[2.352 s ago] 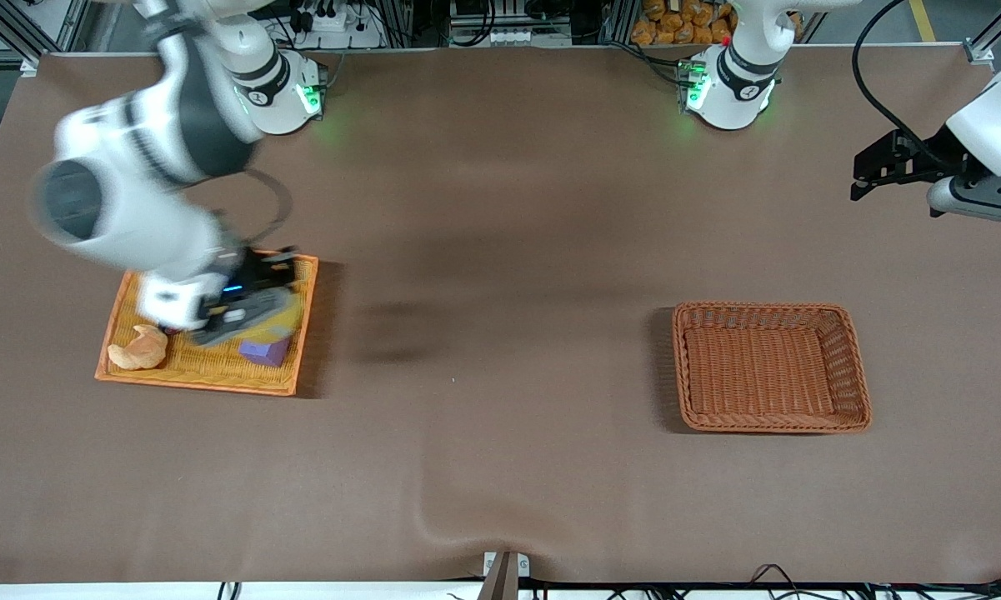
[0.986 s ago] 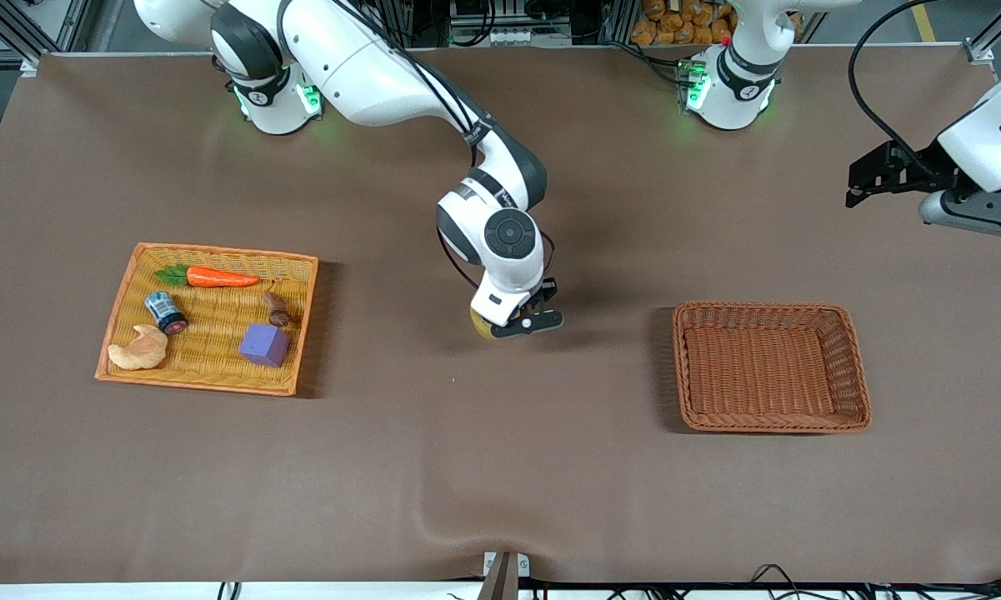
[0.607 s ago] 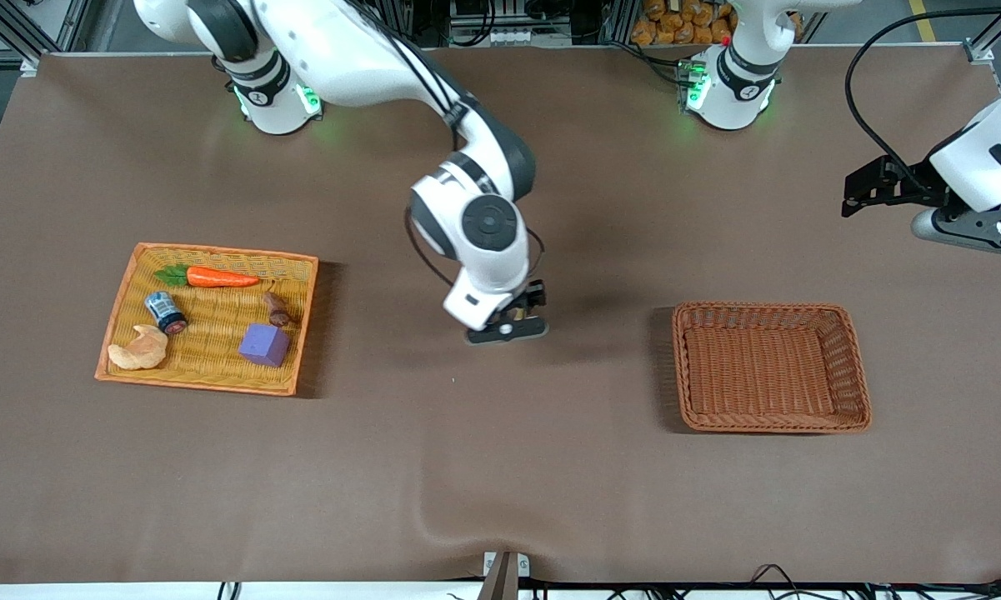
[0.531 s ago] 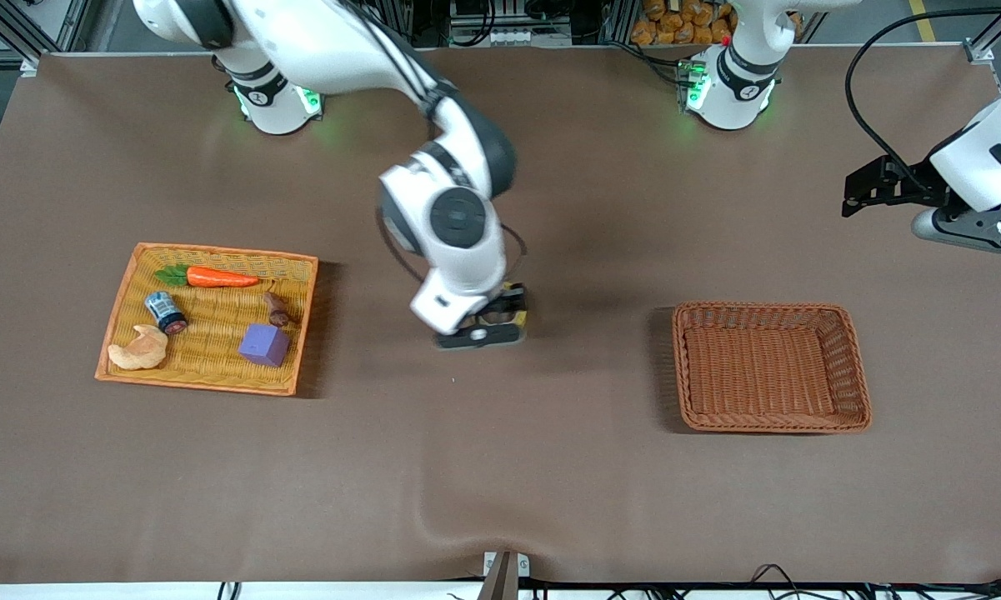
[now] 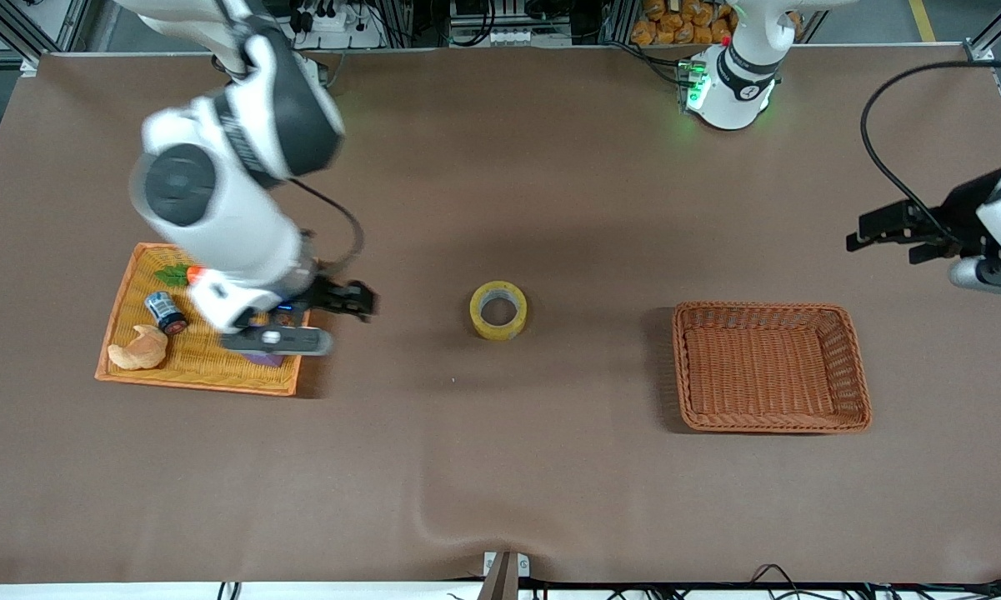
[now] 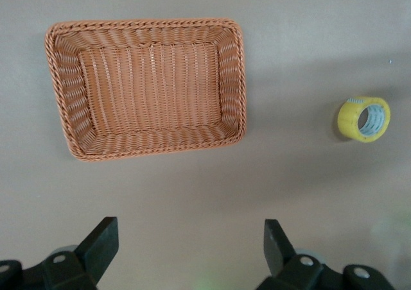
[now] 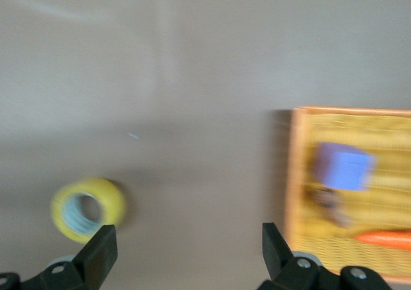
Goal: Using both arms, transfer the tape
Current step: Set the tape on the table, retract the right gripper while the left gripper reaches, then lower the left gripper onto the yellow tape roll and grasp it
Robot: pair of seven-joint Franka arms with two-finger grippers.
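Note:
The yellow tape (image 5: 498, 310) lies flat on the brown table, about midway between the tray and the basket, with nothing holding it. It also shows in the left wrist view (image 6: 364, 119) and the right wrist view (image 7: 88, 208). My right gripper (image 5: 358, 302) is open and empty, in the air over the table at the tray's edge on the tape's side; its own view shows it open (image 7: 186, 242). My left gripper (image 5: 860, 233) is open and empty over the table at the left arm's end; its own view shows it open (image 6: 191, 238).
A yellow wicker tray (image 5: 117, 310) at the right arm's end holds a croissant (image 5: 137, 350), a small can (image 5: 165, 312), a purple cube (image 7: 345, 166) and a carrot (image 7: 385, 238). An empty brown wicker basket (image 5: 855, 367) sits toward the left arm's end and shows in the left wrist view (image 6: 64, 117).
My right gripper carried the tape from the tray to the table's middle, let it go there and swung back toward the tray. My left gripper drifted a little lower in the front view.

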